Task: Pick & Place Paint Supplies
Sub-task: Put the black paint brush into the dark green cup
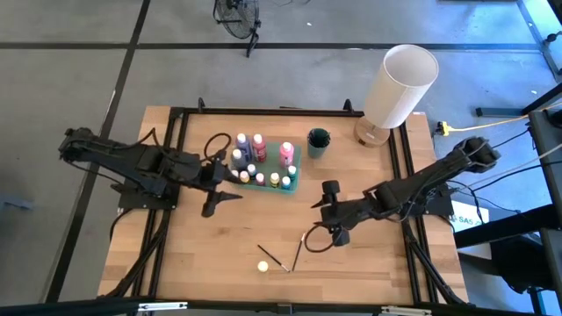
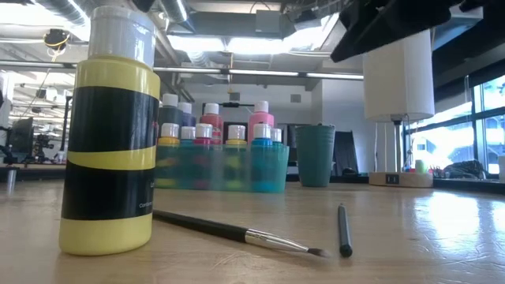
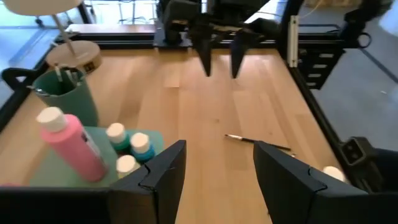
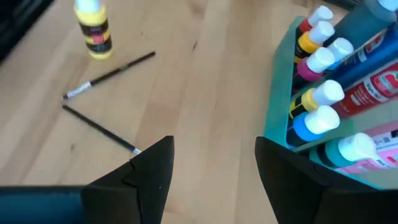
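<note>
A teal tray (image 1: pixel 263 178) at the table's middle holds several white-capped paint bottles (image 4: pixel 323 93), upright. A yellow bottle (image 2: pixel 110 134) stands alone near the front edge (image 1: pixel 262 265). Two thin dark brushes (image 1: pixel 272 257) (image 1: pixel 297 253) lie flat on the wood beside it. My left gripper (image 1: pixel 224 204) hovers open just left of and nearer than the tray, nothing between its fingers (image 3: pixel 217 168). My right gripper (image 1: pixel 320 209) hovers open to the tray's right, above bare wood (image 4: pixel 214 168), also empty.
A teal cup (image 1: pixel 318 140) stands right of the tray toward the far edge. A big white cylinder on a round wooden base (image 1: pixel 399 88) stands at the far right corner. Bare wood lies between the tray and the brushes. A black frame (image 1: pixel 263 112) runs around the table.
</note>
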